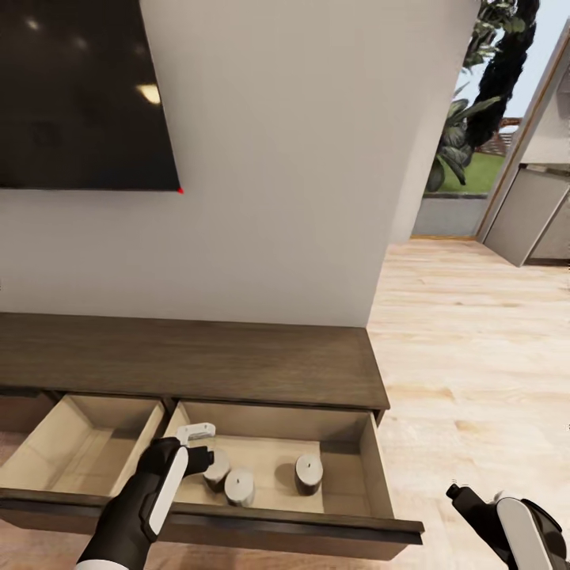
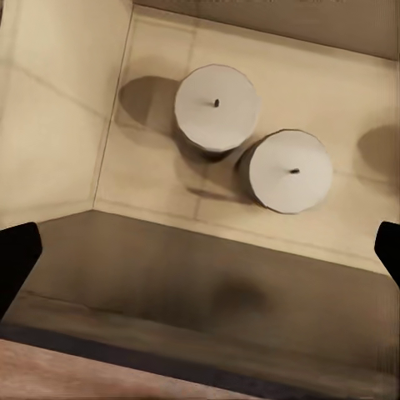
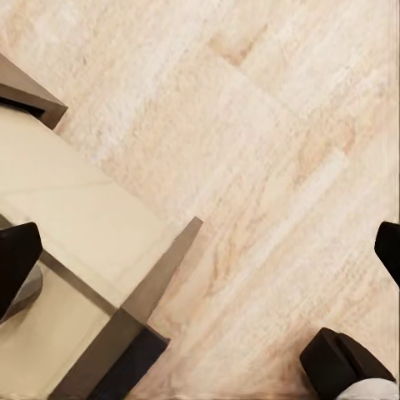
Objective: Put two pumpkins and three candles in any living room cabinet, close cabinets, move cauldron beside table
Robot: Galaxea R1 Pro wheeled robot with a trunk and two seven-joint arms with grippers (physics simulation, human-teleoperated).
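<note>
three candles in the open right drawer of the cabinet (image 1: 190, 360).
my left gripper (image 2: 200, 250) hangs released above two touching candles (image 2: 218, 107); the third (image 1: 309, 473) stands apart. right gripper (image 3: 200, 258) spread wide over the floor (image 3: 283, 150).

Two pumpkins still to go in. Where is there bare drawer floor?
The left drawer looks bare throughout. In the right drawer, three candles crowd the middle, the left gripper above them; bare strips lie along its back wall and right of the rightmost candle.

A pale wall (image 1: 301, 158) carries a dark screen (image 1: 79, 87) above light wood flooring (image 1: 475, 356), greenery (image 1: 483, 95) visible outside.
</note>
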